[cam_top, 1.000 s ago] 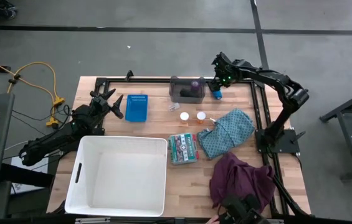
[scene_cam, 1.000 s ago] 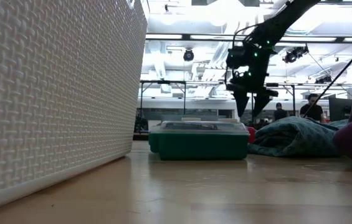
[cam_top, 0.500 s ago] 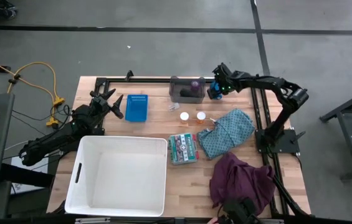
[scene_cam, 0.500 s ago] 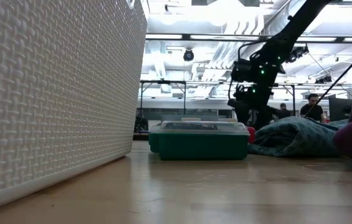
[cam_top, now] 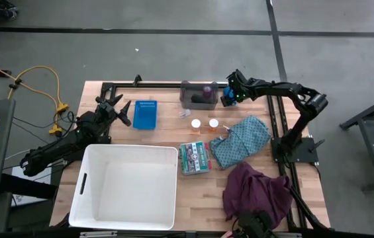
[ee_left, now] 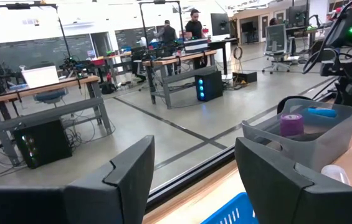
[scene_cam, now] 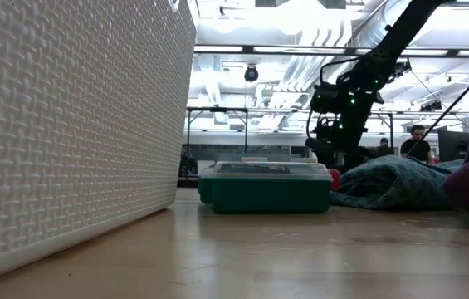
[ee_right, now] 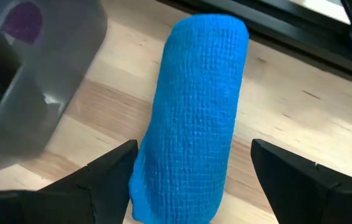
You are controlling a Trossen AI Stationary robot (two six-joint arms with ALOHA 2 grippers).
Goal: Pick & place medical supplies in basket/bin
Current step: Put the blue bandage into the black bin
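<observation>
The small blue roll [ee_right: 191, 106] lies on its side on the wood beside the grey bin [cam_top: 198, 96]. My right gripper [ee_right: 194, 149] is low over it, open, one finger on each side of it [cam_top: 226, 98]. The purple roll [cam_top: 207, 88] sits in the grey bin. Two orange bottles with white caps [cam_top: 195, 123] [cam_top: 213, 123] stand mid-table. The teal patterned cloth [cam_top: 243, 140] and the maroon cloth [cam_top: 256, 192] lie crumpled on the right. My left gripper [cam_top: 122, 110] waits open at the left, by a blue box [cam_top: 145, 114]. My right gripper comes at the blue roll slanting down, its fingers lying along the roll's length. One finger [ee_right: 110, 171] is close against the roll's side [ee_right: 144, 168], and I cannot tell whether it touches. The other finger [ee_right: 288, 171] stands clearly apart. The roll rests on the table.
A large white woven basket [cam_top: 124, 186] takes up the near left of the table. A green lidded box [cam_top: 194, 157] lies between the basket and the teal cloth. A black frame rail [cam_top: 173, 84] runs along the far edge. People show in the room beyond.
My right gripper has come down from above the table's far right part onto the blue roll's level, and its open fingers now stand on either side of the roll. The roll and the other things have stayed where they were.
</observation>
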